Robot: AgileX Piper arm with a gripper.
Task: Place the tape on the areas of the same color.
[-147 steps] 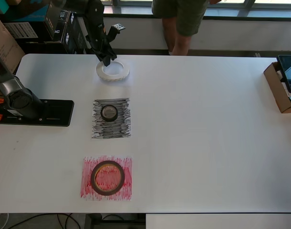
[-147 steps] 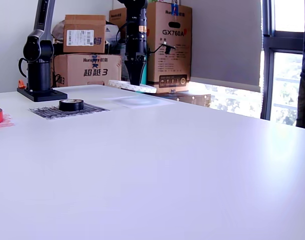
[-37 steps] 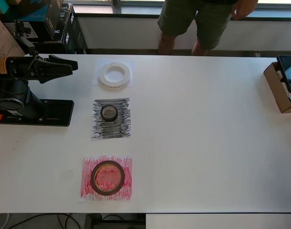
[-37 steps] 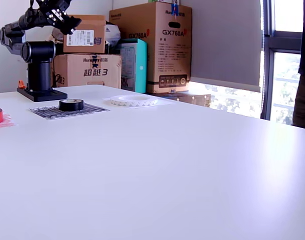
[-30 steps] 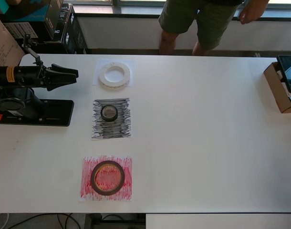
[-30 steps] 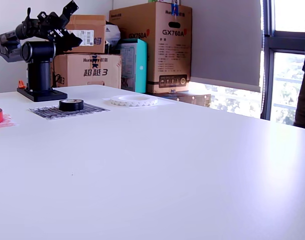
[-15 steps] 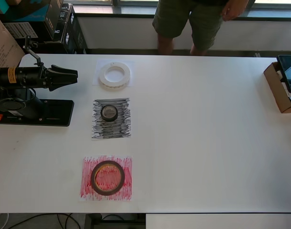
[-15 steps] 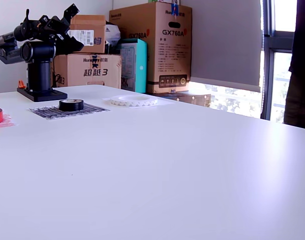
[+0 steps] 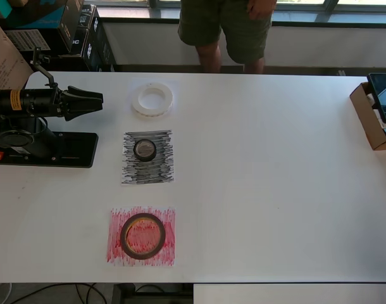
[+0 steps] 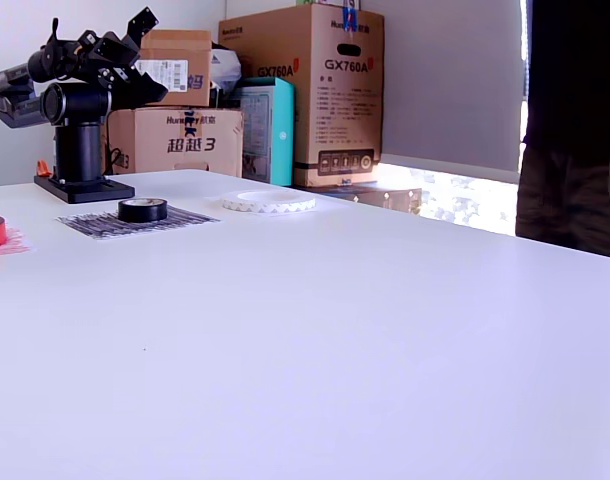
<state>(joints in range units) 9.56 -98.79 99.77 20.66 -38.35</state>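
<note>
Lying flat with hole upward, the white ring (image 9: 152, 99) is seen on the white sheet (image 9: 131, 107); black roll (image 9: 144, 149) and red roll (image 9: 142, 235) are placed on matching sheets. The gripper (image 9: 98, 99) is kept empty, jaws wide apart.

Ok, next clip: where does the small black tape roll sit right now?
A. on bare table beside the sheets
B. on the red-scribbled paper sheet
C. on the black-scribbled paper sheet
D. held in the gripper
C: the small black tape roll rests on the black-scribbled paper sheet, while the gripper is off to the overhead view's left and holds nothing.
</note>
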